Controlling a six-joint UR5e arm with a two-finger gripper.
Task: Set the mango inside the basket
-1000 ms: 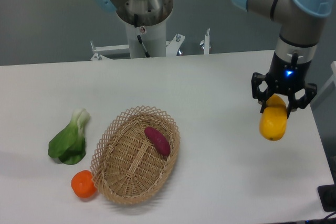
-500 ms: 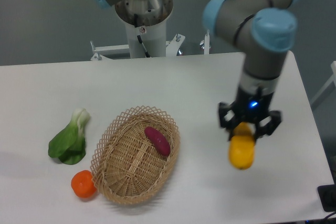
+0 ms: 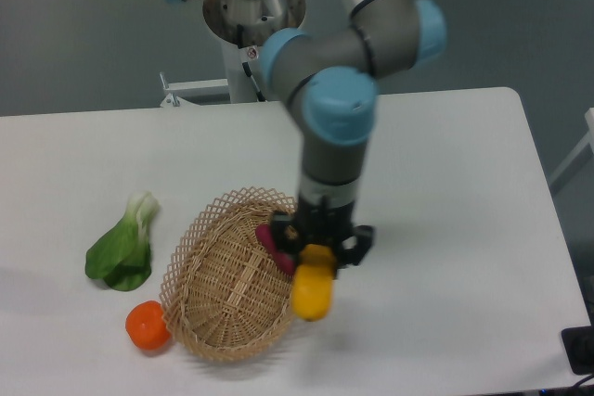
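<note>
My gripper (image 3: 317, 250) is shut on the yellow-orange mango (image 3: 312, 291), which hangs below the fingers, lifted off the table. It is over the right rim of the light tan wicker basket (image 3: 218, 308). A purple sweet potato (image 3: 276, 245) lies inside the basket by its right side, partly hidden behind my gripper.
A round orange fruit (image 3: 148, 325) sits on the table touching the basket's left front rim. A green leafy bok choy (image 3: 123, 246) lies further left. The robot base (image 3: 252, 30) stands at the table's back edge.
My arm has swung left across the table, carrying the mango from the right side to the basket's right rim. The other objects have not moved.
</note>
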